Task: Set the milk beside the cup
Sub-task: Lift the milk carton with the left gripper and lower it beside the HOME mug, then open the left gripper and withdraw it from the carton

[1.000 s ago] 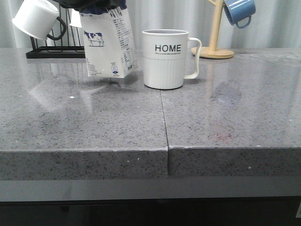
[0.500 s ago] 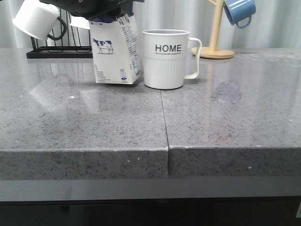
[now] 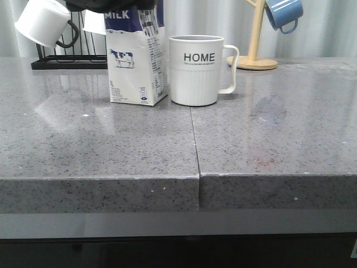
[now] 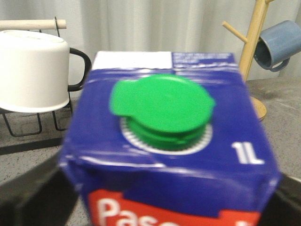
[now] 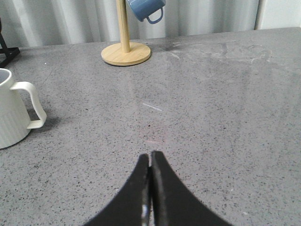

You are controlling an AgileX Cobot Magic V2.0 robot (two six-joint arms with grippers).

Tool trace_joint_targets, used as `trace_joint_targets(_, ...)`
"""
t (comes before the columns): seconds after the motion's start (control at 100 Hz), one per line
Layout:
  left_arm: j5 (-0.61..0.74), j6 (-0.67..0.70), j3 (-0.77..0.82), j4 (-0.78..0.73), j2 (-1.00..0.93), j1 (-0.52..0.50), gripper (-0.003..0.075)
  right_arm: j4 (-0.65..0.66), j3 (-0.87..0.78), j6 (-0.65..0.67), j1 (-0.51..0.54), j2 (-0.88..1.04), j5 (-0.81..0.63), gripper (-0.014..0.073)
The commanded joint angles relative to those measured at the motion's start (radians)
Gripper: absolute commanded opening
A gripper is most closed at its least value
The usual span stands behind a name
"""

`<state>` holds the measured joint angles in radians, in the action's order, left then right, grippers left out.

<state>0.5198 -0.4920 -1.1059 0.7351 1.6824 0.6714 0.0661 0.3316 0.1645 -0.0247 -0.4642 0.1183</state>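
My left hand [image 3: 111, 4] has let go of the milk [image 3: 136, 56], its open fingers still around the top, at the upper left of the front view; the wrist view shows the carton's dark blue top and green cap [image 4: 162, 106] loose between my dark fingers [image 4: 33, 197]. The carton now stands upright, its base apparently down on the counter [image 3: 111, 151], just left of the cup [image 3: 196, 70]. Their sides look almost touching, though I cannot tell whether a sliver of gap remains. So I judge the placing itself practically done: the milk sits beside the HOME mug, handle pointing away from it. What is left is to draw the hand clear without tipping the tall carton. My right hand [image 5: 150, 188] hangs idle over bare counter, fingers pressed together on nothing.
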Motion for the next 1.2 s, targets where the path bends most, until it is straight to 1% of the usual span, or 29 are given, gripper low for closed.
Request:
trace_joint_targets(0.0,0.095,0.004,-0.038,-0.013,-0.058,0.008,0.0697,0.009,0.026,0.001,0.006,-0.001,-0.077,-0.0122)
trace_joint_targets(0.19,0.031,0.004,-0.038,-0.003,-0.058,0.013,0.0690,0.009,0.026,0.001,0.006,-0.001,-0.077,-0.0122)
trace_joint_targets(0.47,0.010,0.005,-0.012,-0.003,-0.098,0.015,0.0690,0.009,0.026,0.001,0.006,-0.001,-0.077,-0.0122)
trace_joint_targets(0.6,-0.003,0.005,0.042,-0.005,-0.146,0.015,0.0690,0.009,0.026,0.001,0.006,-0.001,-0.077,-0.0122)
trace_joint_targets(0.75,-0.074,0.005,0.118,-0.010,-0.213,0.015,0.0690,0.009,0.026,0.001,0.006,-0.001,-0.077,-0.0122)
trace_joint_targets(0.88,-0.091,0.005,0.183,-0.018,-0.283,0.015,0.0690,0.009,0.026,0.001,0.006,-0.001,-0.077,-0.0122)
trace_joint_targets(0.94,-0.091,0.005,0.213,-0.042,-0.328,0.012,0.0690,0.009,0.026,0.001,0.006,-0.001,-0.077,-0.0122)
trace_joint_targets(1.04,-0.091,0.022,0.251,-0.087,-0.406,-0.025,0.0690,0.009,0.026,0.001,0.006,-0.001,-0.077,-0.0122)
trace_joint_targets(1.09,-0.091,0.061,0.269,-0.134,-0.445,-0.062,0.0690,0.009,0.026,0.001,0.006,-0.001,-0.077,-0.0122)
trace_joint_targets(1.19,-0.106,0.204,0.303,-0.284,-0.524,-0.148,0.0690,0.009,0.026,0.001,0.006,-0.001,-0.077,-0.0122)
